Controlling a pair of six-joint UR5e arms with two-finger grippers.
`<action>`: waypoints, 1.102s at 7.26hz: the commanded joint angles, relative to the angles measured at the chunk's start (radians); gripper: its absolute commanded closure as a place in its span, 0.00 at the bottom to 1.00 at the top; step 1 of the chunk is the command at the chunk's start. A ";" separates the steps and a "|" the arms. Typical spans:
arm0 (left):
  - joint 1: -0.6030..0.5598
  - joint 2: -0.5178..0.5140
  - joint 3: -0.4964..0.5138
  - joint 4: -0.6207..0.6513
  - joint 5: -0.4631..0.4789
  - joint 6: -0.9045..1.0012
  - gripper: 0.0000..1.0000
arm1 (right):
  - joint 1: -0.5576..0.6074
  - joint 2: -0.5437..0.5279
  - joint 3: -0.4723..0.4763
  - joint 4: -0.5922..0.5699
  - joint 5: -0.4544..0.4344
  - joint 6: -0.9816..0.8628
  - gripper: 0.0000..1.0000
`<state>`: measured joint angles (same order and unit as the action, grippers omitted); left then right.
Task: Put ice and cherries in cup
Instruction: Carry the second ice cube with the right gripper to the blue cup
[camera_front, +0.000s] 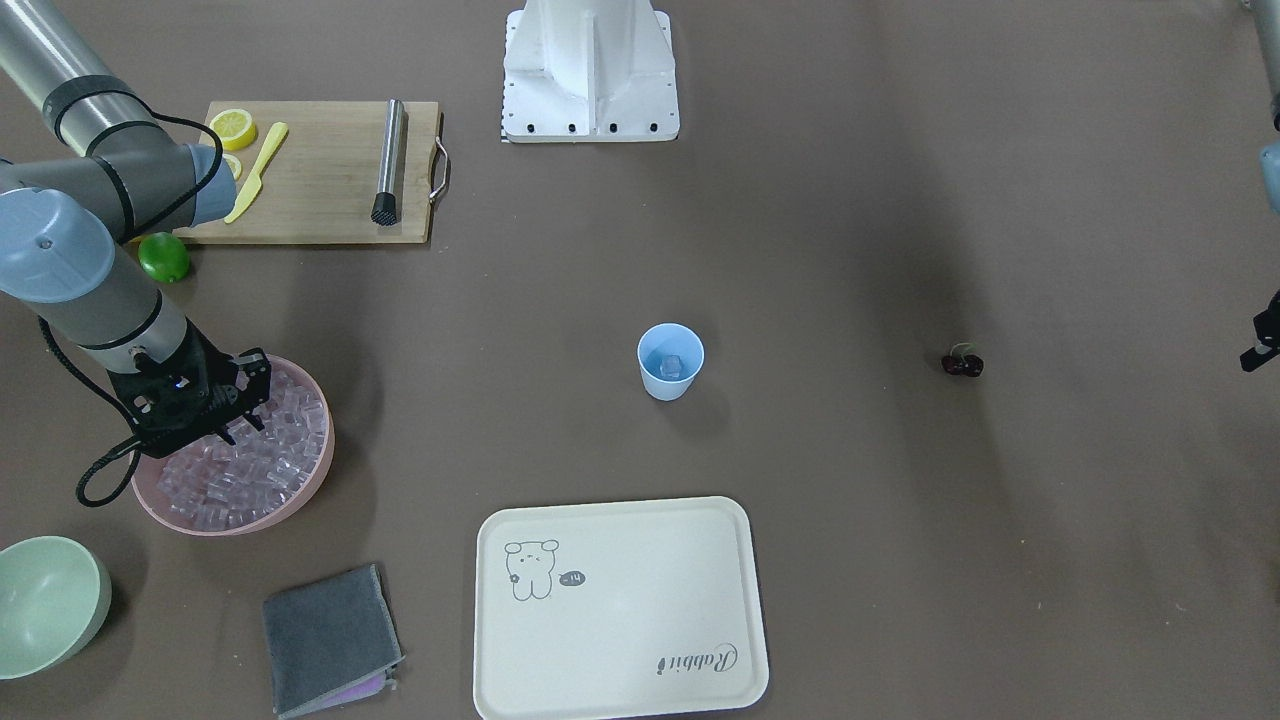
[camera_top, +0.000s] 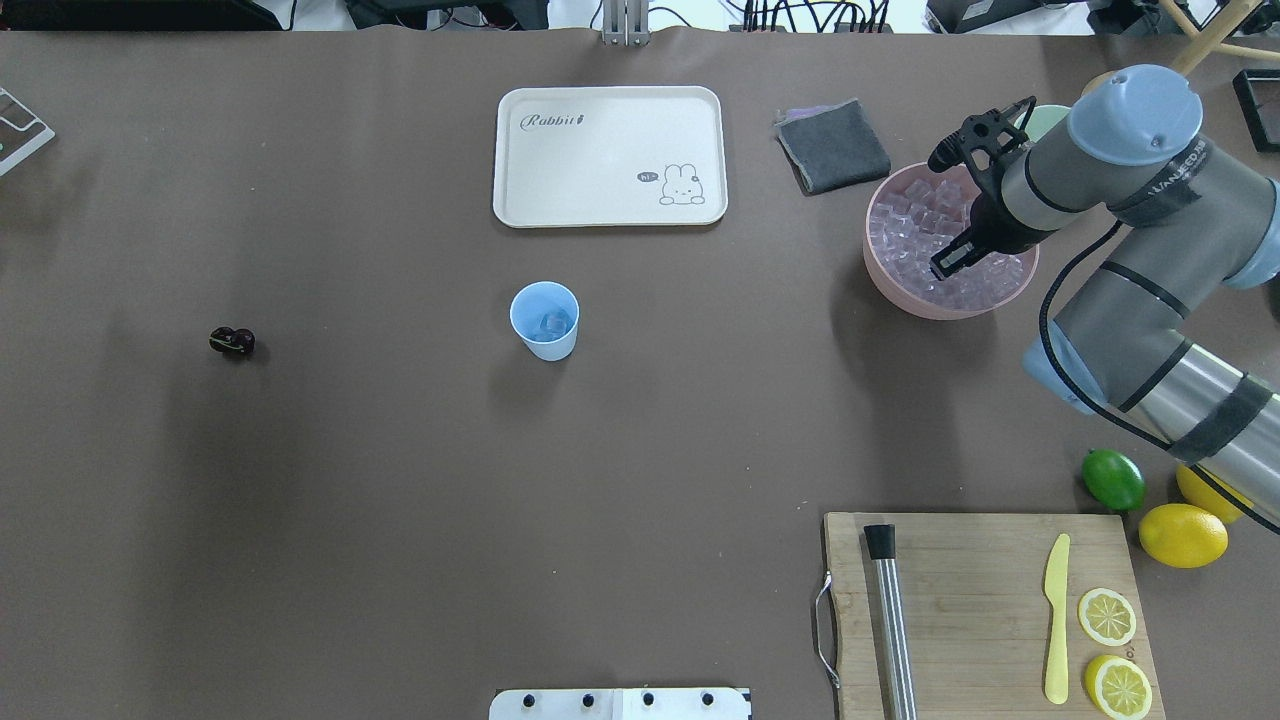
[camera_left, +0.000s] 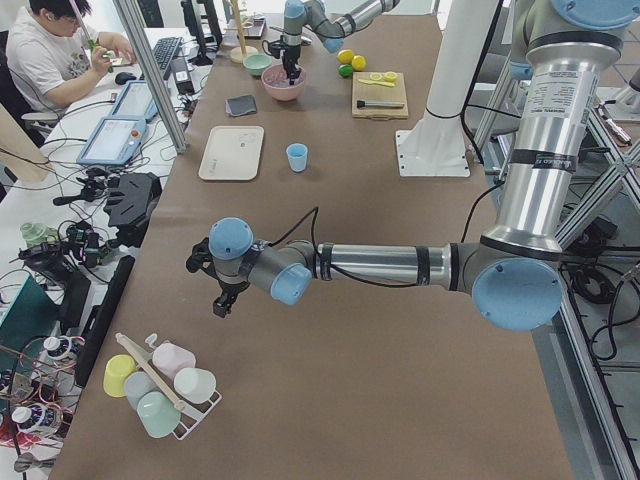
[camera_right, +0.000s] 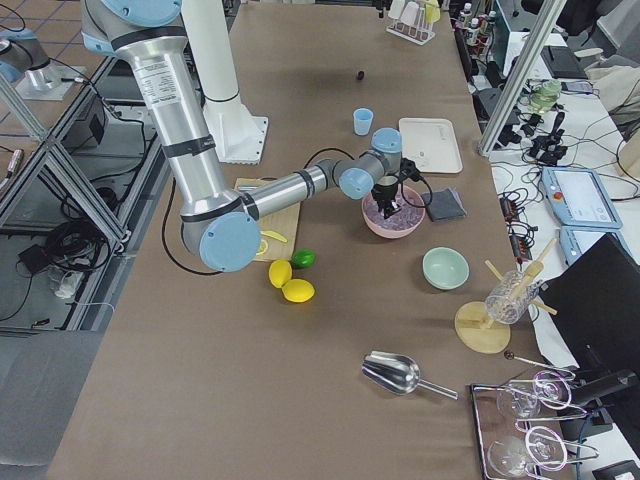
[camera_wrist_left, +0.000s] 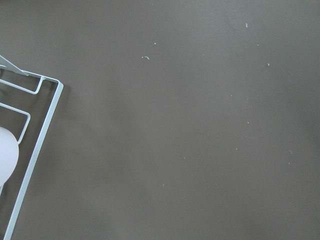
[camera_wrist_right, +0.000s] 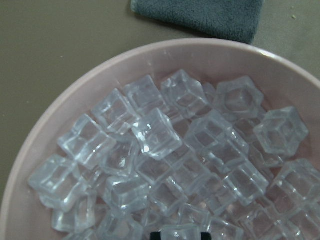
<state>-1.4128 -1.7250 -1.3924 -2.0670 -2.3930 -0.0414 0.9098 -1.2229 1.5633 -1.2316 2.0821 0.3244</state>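
- Right gripper (camera_front: 243, 426): down in the pink bowl (camera_front: 322, 455), fingertips among the ice (camera_wrist_right: 155, 135). The jaws are most likely closed on a cube, as the wrist view catches a dark fingertip on either side of one at its lower edge.
- Left gripper (camera_left: 222, 298): hangs over bare table near a wire rack (camera_wrist_left: 35, 150), well apart from the task items. Its opening cannot be told.
- Cup (camera_front: 670, 362): upright mid-table, well apart from the bowl, with at least one cube visible inside.
- Cherries (camera_front: 962, 364): lying on the table on the far side of the cup from the bowl.
- Handling, ice: judged light, hard and smooth, so a cube is liable to slip from the pads. Take one lying on top of the heap, across two flat opposite faces.
- Handling, cherries: judged small, light and apt to roll. Pinch across the fruit bodies rather than the thin stem.
- Right wrist view: alone resolves single cube faces, and shows the grey cloth (camera_wrist_right: 210, 12) just beyond the bowl rim.
- Overhead view: shows one finger only, the arm hiding the rest.
- Front-facing and overhead views: the only ones that show the cup's contents.
- Left side view: the only one that shows the left arm whole.
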 joint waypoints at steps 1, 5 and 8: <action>0.000 0.001 0.000 -0.001 0.000 0.000 0.02 | 0.020 0.013 0.056 -0.020 0.047 0.077 1.00; 0.024 -0.027 -0.019 -0.001 -0.002 -0.041 0.02 | -0.090 0.318 0.078 -0.202 0.056 0.443 1.00; 0.122 -0.030 -0.020 -0.117 -0.002 -0.110 0.02 | -0.302 0.558 -0.039 -0.247 -0.186 0.694 1.00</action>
<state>-1.3283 -1.7536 -1.4116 -2.1422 -2.3945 -0.1253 0.6828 -0.7644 1.5843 -1.4704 1.9696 0.9213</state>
